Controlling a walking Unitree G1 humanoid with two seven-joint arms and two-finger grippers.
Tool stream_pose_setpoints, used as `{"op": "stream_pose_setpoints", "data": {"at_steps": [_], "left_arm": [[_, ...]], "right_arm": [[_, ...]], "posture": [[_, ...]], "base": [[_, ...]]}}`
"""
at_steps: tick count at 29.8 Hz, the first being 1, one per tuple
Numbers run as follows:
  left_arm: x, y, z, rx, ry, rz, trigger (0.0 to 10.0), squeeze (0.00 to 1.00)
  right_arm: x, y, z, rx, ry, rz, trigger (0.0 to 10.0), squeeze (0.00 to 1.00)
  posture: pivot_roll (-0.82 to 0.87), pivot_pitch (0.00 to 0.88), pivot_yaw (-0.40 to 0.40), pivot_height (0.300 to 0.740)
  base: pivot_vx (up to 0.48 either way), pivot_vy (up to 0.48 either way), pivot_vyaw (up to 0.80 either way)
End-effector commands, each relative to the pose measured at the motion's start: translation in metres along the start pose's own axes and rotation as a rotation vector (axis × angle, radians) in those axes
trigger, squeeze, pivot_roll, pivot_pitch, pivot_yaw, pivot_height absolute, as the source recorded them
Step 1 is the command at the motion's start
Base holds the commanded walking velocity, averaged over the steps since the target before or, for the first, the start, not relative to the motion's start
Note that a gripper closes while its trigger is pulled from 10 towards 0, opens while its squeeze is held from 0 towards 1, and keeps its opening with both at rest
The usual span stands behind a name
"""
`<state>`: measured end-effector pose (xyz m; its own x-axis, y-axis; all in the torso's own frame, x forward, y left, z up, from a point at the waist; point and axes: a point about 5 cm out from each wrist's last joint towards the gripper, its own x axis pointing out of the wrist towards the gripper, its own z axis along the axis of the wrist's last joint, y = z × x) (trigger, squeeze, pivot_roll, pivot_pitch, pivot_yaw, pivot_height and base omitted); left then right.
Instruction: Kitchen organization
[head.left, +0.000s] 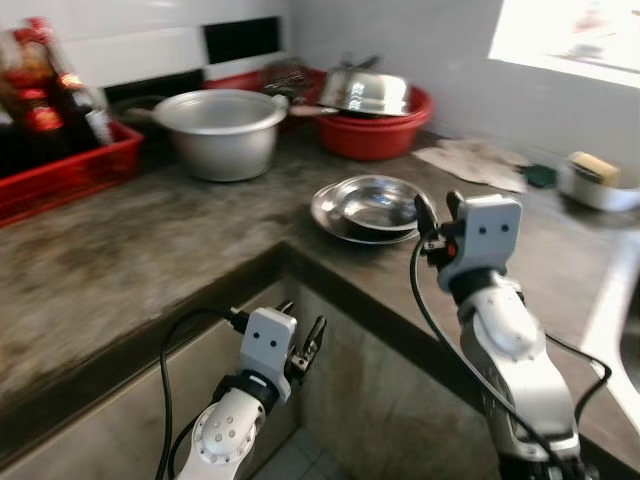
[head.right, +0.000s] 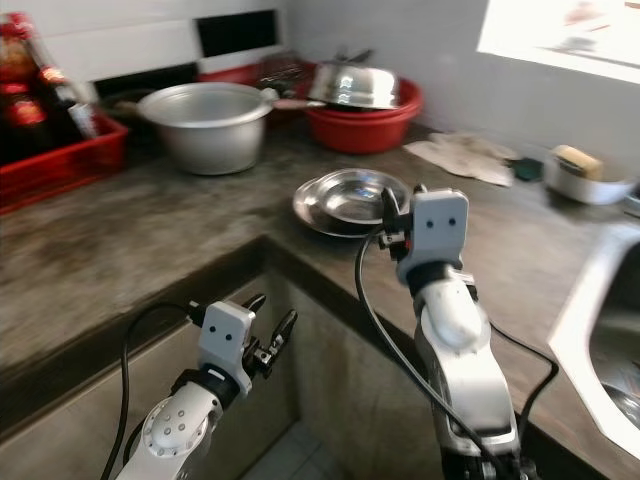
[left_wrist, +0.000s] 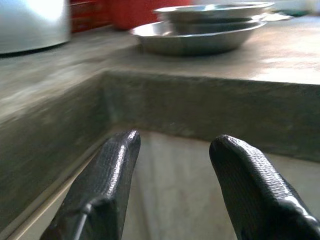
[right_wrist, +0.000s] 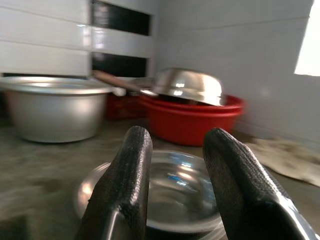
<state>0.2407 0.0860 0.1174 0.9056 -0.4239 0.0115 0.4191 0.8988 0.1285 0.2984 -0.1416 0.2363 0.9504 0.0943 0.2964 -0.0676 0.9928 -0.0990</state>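
Right gripper (head.left: 440, 210) raised beside steel bowls (head.left: 372, 208), left gripper (head.left: 302, 335) low (both parted).

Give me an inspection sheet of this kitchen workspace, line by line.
Surface: grey stone counter, L-shaped, worn and stained.
Job's things: stacked steel dishes near the counter's inner corner; large aluminium pot behind them.
Clutter: red basin holding an upturned steel bowl; red crate with bottles; crumpled cloth; small dish with a sponge.
Grippers: right gripper at the dishes, jaws open, empty; left gripper below counter level, jaws open, empty.
Cables: black cables looped along both arms.
Surroundings: tiled wall, sink edge at the right.
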Motion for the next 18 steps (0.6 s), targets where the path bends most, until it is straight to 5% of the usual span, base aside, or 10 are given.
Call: {"op": "stream_pose_setpoints", "data": {"at_steps": [1, 14, 15, 16, 17, 18], "left_arm": [[0.002, -0.004, 0.002, 0.004, -0.005, -0.004, 10.0, 0.0], [0.001, -0.009, 0.001, -0.013, -0.001, -0.011, 10.0, 0.0], [0.001, -0.009, 0.001, -0.014, -0.001, -0.013, 10.0, 0.0], [0.0, -0.01, 0.001, -0.016, 0.0, -0.014, 10.0, 0.0], [0.0, -0.011, 0.002, -0.018, 0.001, -0.015, 10.0, 0.0], [0.0, -0.012, 0.002, -0.021, 0.001, -0.017, 10.0, 0.0]], "right_arm": [[0.005, -0.011, -0.005, -0.007, 0.048, -0.029, 10.0, 0.0], [0.046, 0.006, -0.005, -0.035, 0.161, 0.189, 10.0, 0.0], [0.05, 0.009, -0.008, -0.057, 0.188, 0.233, 10.0, 1.0], [0.055, 0.01, -0.011, -0.068, 0.228, 0.264, 10.0, 1.0], [0.061, 0.011, -0.012, -0.091, 0.255, 0.29, 10.0, 0.07], [0.067, 0.013, -0.013, -0.094, 0.295, 0.33, 10.0, 0.0]], "posture": [[0.03, 0.007, -0.027, 0.74], [0.04, 0.005, -0.045, 0.74], [0.04, 0.004, -0.047, 0.74], [0.04, 0.006, -0.052, 0.74], [0.04, 0.009, -0.054, 0.74], [0.04, 0.01, -0.056, 0.74]], "base": [[0.0, 0.0, 0.0], [0.037, 0.0, 0.0], [0.0, 0.0, 0.0], [0.0, 0.0, 0.0], [0.0, 0.0, 0.0], [0.0, 0.0, 0.0]]}}
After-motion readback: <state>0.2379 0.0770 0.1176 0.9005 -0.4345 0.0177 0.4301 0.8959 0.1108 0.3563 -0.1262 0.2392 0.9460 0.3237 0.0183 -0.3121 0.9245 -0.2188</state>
